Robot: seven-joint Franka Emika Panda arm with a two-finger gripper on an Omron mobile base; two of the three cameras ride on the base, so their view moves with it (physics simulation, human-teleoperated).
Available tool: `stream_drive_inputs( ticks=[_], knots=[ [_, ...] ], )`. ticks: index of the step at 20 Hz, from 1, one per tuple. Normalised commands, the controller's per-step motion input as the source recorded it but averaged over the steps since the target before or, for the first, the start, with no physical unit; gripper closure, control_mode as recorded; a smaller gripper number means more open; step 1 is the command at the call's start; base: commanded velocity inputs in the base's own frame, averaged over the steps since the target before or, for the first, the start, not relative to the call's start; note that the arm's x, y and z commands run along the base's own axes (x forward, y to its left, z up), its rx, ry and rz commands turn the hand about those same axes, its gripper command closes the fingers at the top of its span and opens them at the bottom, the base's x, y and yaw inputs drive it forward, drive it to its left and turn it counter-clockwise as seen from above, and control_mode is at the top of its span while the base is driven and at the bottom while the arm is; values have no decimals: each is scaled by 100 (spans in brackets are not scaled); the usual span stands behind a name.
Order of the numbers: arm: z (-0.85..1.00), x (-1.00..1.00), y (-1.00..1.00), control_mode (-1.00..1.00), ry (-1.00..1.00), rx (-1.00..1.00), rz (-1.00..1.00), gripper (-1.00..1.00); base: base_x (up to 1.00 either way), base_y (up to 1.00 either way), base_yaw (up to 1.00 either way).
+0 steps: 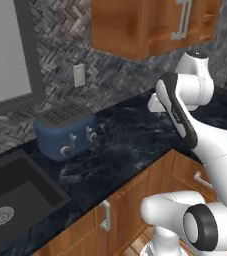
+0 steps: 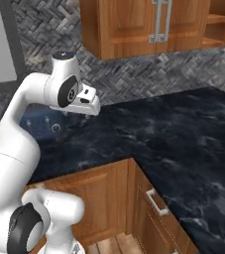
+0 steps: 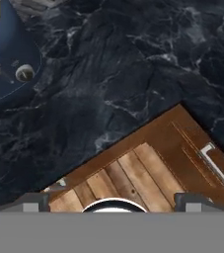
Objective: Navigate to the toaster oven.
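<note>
Dark blue toaster (image 1: 65,131) sits on black marble tabletop (image 1: 130,145), far left, beside sink (image 1: 15,200). Toaster oven not on this stretch of tabletop. Claw (image 2: 86,106) tucked above the tabletop edge; grip state cannot tell. Advice: keep arm folded, drive along cabinets while scanning for white box

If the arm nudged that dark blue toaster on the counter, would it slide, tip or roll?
The blue toaster is probably rigid and fairly heavy: boxy, wide-based. It sits flat on the glossy dark counter, so it would likely slide rather than tip. It won't roll. Its front knobs may snag.
</note>
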Motion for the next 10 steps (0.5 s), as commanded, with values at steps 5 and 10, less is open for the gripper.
stream_drive_inputs(
  ticks=[5,10],
  knots=[
    [0,0,0,100,0,0,0,-100,-42,48,62],
    [0,0,0,100,0,0,0,-100,-47,59,57]
  ],
)
